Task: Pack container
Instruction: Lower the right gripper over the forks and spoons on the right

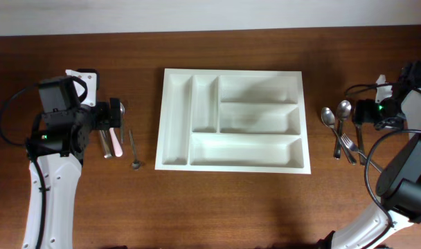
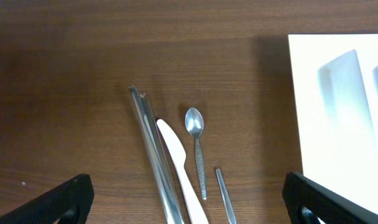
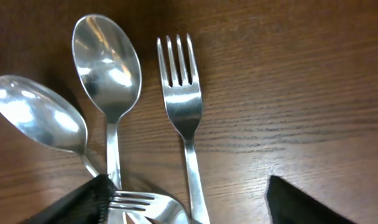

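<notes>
White plastic cutlery tray (image 1: 245,149) was set at the middle of the wood-grain table (image 1: 231,207), five round-cornered compartments moulded in, polished steel spoons (image 3: 108,62) and fork (image 3: 181,99) laid rightward, left gripper (image 2: 189,193) and right gripper (image 3: 189,186) held spread, nothing grasped.

My left arm (image 1: 48,197) is white shell low down and black housings higher up, with a looping black cable (image 1: 1,119). My right arm (image 1: 408,169) shows dark grey and a green light (image 1: 380,106). My fingers (image 2: 58,200) look matte black, maybe rubbery.

We see a smooth white rectangular plastic tray (image 1: 259,149); mirror-polished metal spoon (image 3: 108,62) at three o'clock; matt, grained brown wooden table (image 1: 231,207).
</notes>
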`<state>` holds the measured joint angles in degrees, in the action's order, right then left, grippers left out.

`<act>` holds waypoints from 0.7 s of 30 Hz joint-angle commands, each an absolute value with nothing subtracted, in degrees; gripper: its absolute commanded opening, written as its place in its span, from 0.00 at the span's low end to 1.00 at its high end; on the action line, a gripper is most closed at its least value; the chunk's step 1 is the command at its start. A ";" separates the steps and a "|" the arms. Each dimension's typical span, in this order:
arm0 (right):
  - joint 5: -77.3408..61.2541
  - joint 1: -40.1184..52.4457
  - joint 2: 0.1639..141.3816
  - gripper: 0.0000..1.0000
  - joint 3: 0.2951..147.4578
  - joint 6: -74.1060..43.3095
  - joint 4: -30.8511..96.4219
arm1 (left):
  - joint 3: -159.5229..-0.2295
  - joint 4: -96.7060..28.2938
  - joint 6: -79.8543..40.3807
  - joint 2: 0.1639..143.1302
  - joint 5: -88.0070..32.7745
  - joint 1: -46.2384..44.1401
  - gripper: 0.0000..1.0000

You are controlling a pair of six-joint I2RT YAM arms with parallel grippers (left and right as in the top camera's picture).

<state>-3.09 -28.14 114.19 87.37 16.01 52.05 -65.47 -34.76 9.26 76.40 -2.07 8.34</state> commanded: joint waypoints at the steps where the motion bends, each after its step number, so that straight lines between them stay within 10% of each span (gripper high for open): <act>1: -2.57 -28.21 115.50 0.77 88.29 19.25 51.37 | -66.81 -34.81 9.98 76.55 -1.67 8.58 0.99; 21: -2.07 -28.16 125.14 0.44 88.29 13.02 53.95 | -66.81 -34.81 9.98 76.55 -1.67 8.58 0.99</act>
<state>-1.93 -28.10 122.91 88.03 14.74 53.76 -65.47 -34.76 9.26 76.40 -2.02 8.34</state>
